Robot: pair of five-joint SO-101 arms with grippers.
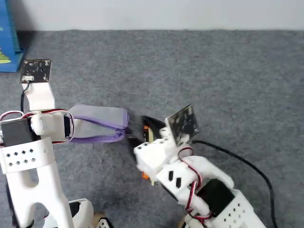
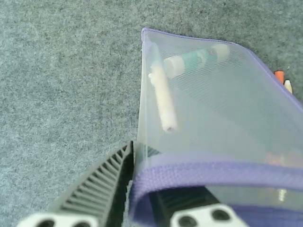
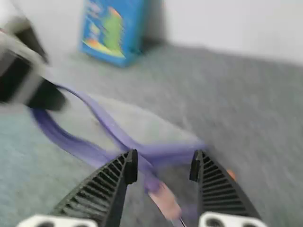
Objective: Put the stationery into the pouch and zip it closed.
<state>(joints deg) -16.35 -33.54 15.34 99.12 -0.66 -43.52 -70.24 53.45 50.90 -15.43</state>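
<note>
1. Above the grey carpet (image 1: 213, 71), between the two arms, hangs the pouch (image 1: 102, 118). Its two purple zip bands (image 2: 213, 170) stand apart, so the mouth looks open and the zipping is not yet done.
2. The left gripper (image 2: 142, 175) is clamped on one end of the pouch, with the purple band passing between its fingers. That anchor should hold firm and keep the band taut, or the zip will bunch instead of running.
3. The right gripper (image 3: 163, 163) is at the opposite end of the pouch. Its jaws are spread, with the purple band between them and nothing pinched.
4. A small pinkish thing (image 3: 163, 198) lies between those jaws. It is too blurred to tell whether it is the zip pull or a pen.
5. If it is the pull, the right gripper should close squarely on it and draw along the band toward the held end. The pull should follow the zip's own line, not lift away from it.
6. If it is a pen, it should go fully past the bands first, so that nothing catches in the teeth.
7. The pouch is pale see-through mesh with purple edging, soft and easily creased.
8. Through the mesh show a cream stick (image 2: 163, 99) and a green-and-white tube (image 2: 194, 59), both lying near the closed side.
9. An orange tip (image 2: 279, 74) shows just past the pouch's edge. I cannot tell what it belongs to.
</note>
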